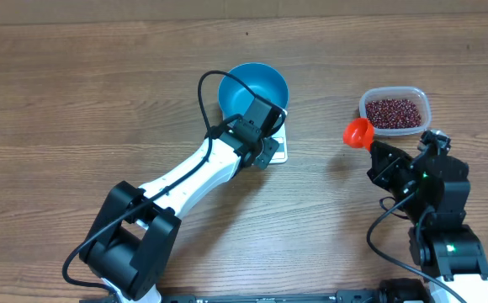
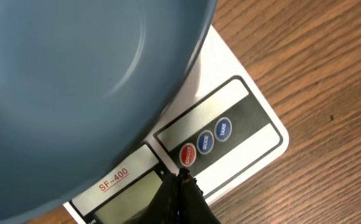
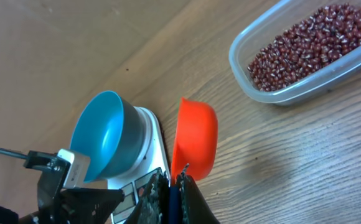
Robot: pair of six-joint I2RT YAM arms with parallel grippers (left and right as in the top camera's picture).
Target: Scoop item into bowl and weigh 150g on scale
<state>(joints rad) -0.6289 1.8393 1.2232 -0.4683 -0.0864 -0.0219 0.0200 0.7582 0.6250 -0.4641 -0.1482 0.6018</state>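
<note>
Many small maroon beans (image 1: 393, 111) lie in a loose heap inside a clear tub (image 1: 427, 103) at the far right of the table (image 1: 76, 101). The tub is a rounded rectangle of thin glossy plastic, and in the overhead view its long axis runs across the table from left to right.

The bowl (image 1: 248, 84) is round, deep, smooth blue plastic with its mouth upward. It sits on the scale (image 2: 255, 134), well to the left of the tub. The scale is flat, white and rectangular. Its grey control strip (display, one red and two blue round buttons) faces the robot's side and shows beyond the bowl's overhang.

The left arm (image 1: 189, 172), white with black joints, stretches diagonally from the near left up to the scale, with its wrist angled down. The left gripper (image 2: 180, 183) has its jaws pressed together, tips at the red button (image 2: 187, 155); contact cannot be confirmed. A black cable (image 1: 206, 101) loops above the arm beside the bowl's rim.

The right arm (image 1: 433, 189) is folded close at the near right, with its wrist directed far-left. The right gripper (image 3: 177, 183) has its jaws closed on the lower end of an orange scoop (image 3: 196, 140). The scoop is a smooth rounded plastic cup, tilted on edge, between scale and tub and just beside the tub's left end. Its mouth faces left, towards the scale.
</note>
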